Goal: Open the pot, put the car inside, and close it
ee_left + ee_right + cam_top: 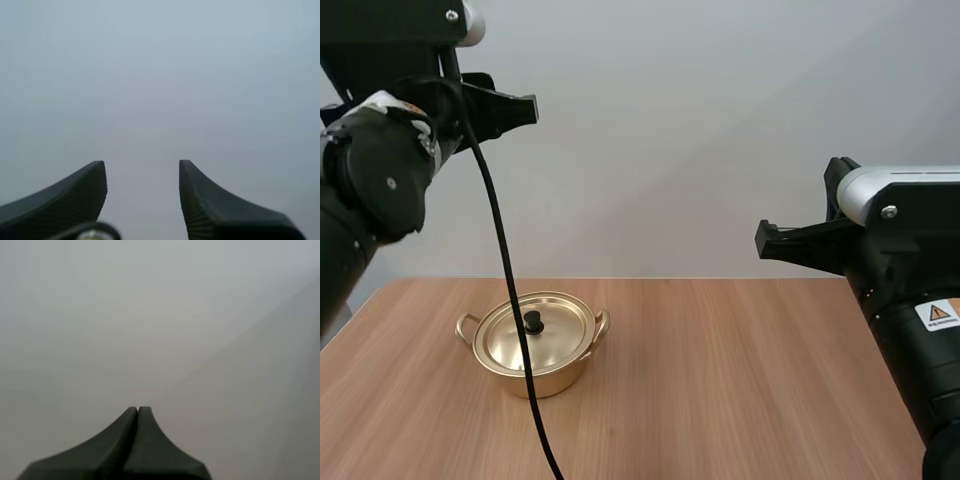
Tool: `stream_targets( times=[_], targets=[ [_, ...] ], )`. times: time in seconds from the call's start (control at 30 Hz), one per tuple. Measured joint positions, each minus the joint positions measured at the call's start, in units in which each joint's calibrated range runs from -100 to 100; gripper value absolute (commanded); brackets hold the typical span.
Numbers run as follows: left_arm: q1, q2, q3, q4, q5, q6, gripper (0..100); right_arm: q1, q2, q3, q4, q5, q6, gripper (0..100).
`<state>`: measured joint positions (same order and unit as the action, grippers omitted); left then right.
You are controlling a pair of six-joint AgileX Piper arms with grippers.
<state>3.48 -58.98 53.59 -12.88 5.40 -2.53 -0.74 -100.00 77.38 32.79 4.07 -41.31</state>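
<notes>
High view first: where does the pot (548,378) sit?

On the light wooden surface (750,380), in its left half, nearer my left arm (380,180) than my right arm (905,340). It is gold-coloured and upright, with a small loop handle (468,326) on each side.

Open or closed?

Closed. The lid (562,328) lies flat on the rim, and its black knob (534,321) stands at the middle.

And the arms in that view?

Both are raised well above the surface, and neither touches the pot. My left hand (528,105) is held high at the left and points forward. My right hand (762,240) points forward too on the other side, lower than the left one and well apart from the pot. The right arm bears a warning label (937,313) on its black casing. From this angle each hand reads as one dark shape, so I take no state from it.

Left wrist view, then?

The left hand's two fingers (70,197) stand apart, their ribbed inner faces turned to each other, with a plain grey background (160,75) between them. Released, grasping nothing.

Right wrist view?

The right hand's fingers (125,445) lie pressed together as one dark wedge, a thin seam running down where they meet. Clenched, with nothing between the tips, and a plain grey background beyond them as well.
</notes>
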Motion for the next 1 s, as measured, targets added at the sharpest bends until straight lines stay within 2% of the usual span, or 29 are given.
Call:
stream_targets(
  times=[0.13, 0.3, 0.4, 0.53, 0.77, 0.9, 1.0],
  targets=[
    [0.00, -5.46, 8.41, 0.00, -10.92, 0.00, 73, 0.00, 0.00, 0.00, 0.00, 0.00, 0.00, 0],
    [-1.38, -12.75, 18.09, -0.10, -17.76, 0.00, 67, 0.00, 0.00, 0.00, 0.00, 0.00, 0.00, 0],
    [-2.58, -17.50, 24.42, -0.10, -17.42, 0.00, 61, 0.00, 0.00, 0.00, 0.00, 0.00, 0.00, 0],
    [-3.84, -24.61, 32.40, 0.28, -17.58, 0.00, 60, 0.00, 0.00, 0.00, 0.00, 0.00, 0.00, 0],
    [-3.75, -37.93, 45.03, 2.84, -16.93, 2.45, 59, 0.00, 0.00, 0.00, 0.00, 0.00, 0.00, 0],
    [-3.82, -41.02, 46.41, 2.84, -13.98, 4.07, 59, 0.00, 0.00, 0.00, 0.00, -0.78, 0.00, 0],
    [-3.82, -41.02, 46.38, 2.73, -6.17, 2.28, 59, 0.00, 0.00, 0.00, 0.00, -0.78, 0.00, 0]
  ],
)
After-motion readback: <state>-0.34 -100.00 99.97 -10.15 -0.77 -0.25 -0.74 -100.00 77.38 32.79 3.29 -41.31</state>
